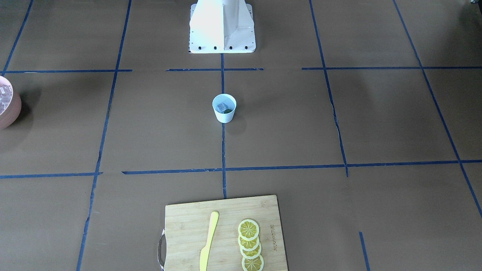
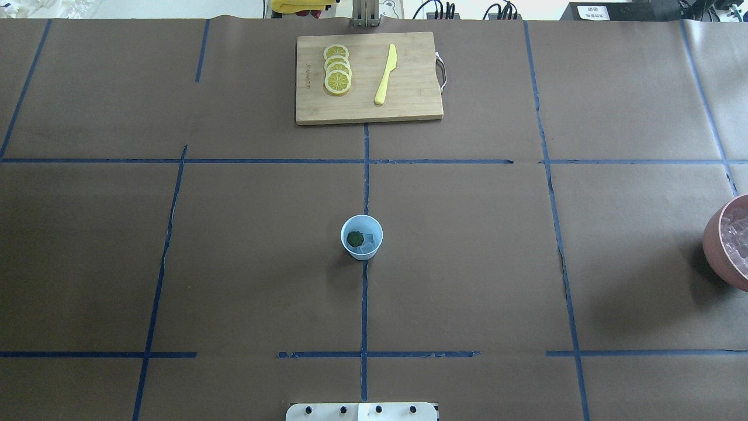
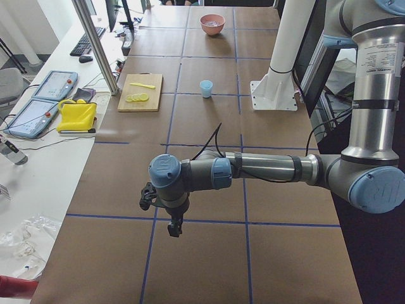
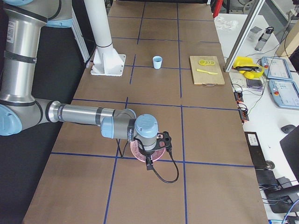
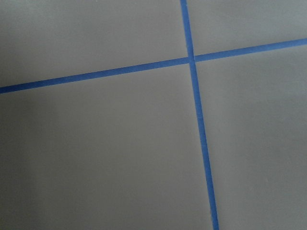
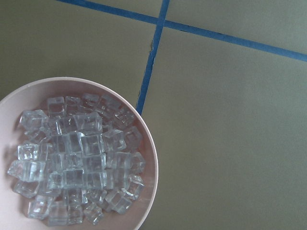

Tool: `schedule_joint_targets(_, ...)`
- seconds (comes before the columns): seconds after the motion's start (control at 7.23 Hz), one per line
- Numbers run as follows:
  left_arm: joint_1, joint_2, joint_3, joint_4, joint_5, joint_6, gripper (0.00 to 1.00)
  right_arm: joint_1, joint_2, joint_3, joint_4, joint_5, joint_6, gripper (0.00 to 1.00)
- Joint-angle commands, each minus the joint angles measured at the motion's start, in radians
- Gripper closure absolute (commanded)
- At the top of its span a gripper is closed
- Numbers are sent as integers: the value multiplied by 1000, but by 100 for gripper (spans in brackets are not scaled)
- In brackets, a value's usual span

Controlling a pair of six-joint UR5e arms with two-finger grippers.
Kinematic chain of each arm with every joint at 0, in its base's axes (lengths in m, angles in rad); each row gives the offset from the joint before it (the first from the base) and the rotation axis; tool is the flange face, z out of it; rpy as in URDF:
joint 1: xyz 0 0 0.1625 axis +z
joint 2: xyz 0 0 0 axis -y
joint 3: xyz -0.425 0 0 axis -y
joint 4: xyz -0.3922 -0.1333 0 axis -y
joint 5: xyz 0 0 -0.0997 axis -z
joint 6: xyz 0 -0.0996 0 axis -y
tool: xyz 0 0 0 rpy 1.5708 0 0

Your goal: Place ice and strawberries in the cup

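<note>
Cup [image 2: 362,237]: stood upright, well apart from both grippers. It held one ice cube [image 1: 221,107] and a strawberry [image 2: 355,238], green top up.
Bowl [image 6: 72,84]: sat just below the right gripper [image 4: 148,163], filled with a heap of ice [image 6: 76,158].
Left gripper [image 3: 174,228]: hung over bare table, far from the cup.
Whether either gripper's jaws stood apart or together could not be told.

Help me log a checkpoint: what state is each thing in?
cup, upright, holding strawberry and ice
bowl, upright, heaped with ice cubes
lemon slices, overlapping in a row on cutting board
knife, flat on the board
left gripper, jaws unreadable
right gripper, above bowl, jaws unreadable
</note>
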Motion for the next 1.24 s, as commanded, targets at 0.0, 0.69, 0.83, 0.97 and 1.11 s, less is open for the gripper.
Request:
schedule_joint_targets(0.0, 1, -1, -6, 0, 1, -1, 0, 0, 0, 0, 0, 0, 0, 1)
schedule_joint_targets(0.69, 4, 1, 3, 3, 1, -1, 0, -2, 0, 0, 0, 2, 2, 1)
schedule_joint_targets(0.83, 4, 1, 3, 2, 1, -1, 0, -2, 0, 5, 0, 2, 5, 1)
schedule_joint_targets(0.97, 4, 2, 3, 3, 1, 0, 0, -2, 0, 5, 0, 2, 3, 1)
schedule_joint_targets(1.11, 1, 2, 3, 3, 1, 0, 0, -2, 0, 3, 0, 2, 3, 1)
